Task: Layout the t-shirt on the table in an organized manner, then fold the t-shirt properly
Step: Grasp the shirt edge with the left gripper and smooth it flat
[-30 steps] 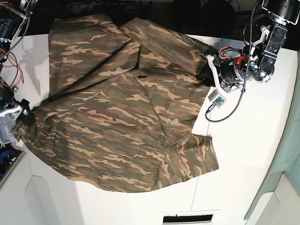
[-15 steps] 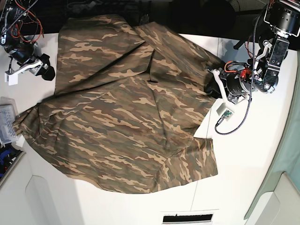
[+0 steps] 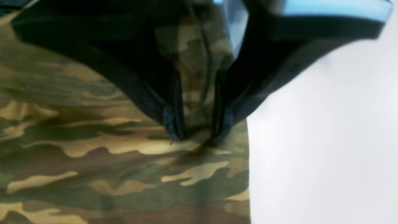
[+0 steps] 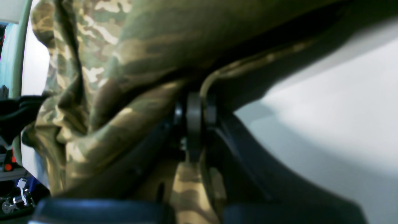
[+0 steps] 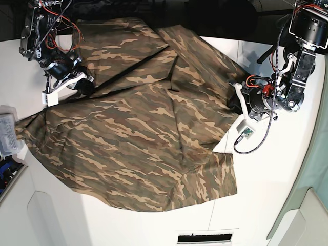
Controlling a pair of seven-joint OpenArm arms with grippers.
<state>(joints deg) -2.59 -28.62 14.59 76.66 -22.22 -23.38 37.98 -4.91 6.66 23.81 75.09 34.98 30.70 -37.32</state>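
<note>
Base view: t-shirt (image 5: 138,128) spread over most of the white table (image 5: 287,169), camo print, wrinkled, not flat yet. A diagonal fold ridge runs from top centre down toward frame centre. Bottom right corner of the cloth lies flat on the table near the dark seam line (image 5: 214,212). Far edge of the shirt hangs off the table's top edge into the dark bg.

Left gripper (image 5: 237,104), right side of frame, sits at the shirt's right edge. Left wrist cam: fingers (image 3: 174,124) part open over the camo cloth (image 3: 124,161), right at the fabric edge, bare table (image 3: 323,140) on the right half of that frame. Cable (image 5: 253,141) and a small green board (image 5: 245,131) dangle below the arm onto the table.

Right gripper (image 5: 84,87), upper left of frame, on the shirt's upper left portion. Right wrist cam: jaws closed on a bunched fold of cloth (image 4: 130,77); fabric drapes over the fingers (image 4: 194,118), white table (image 4: 326,118) at right. Blurry, but the grip reads clear.

Left frame edge: clear plastic item (image 5: 7,128) touching the shirt's left corner.
</note>
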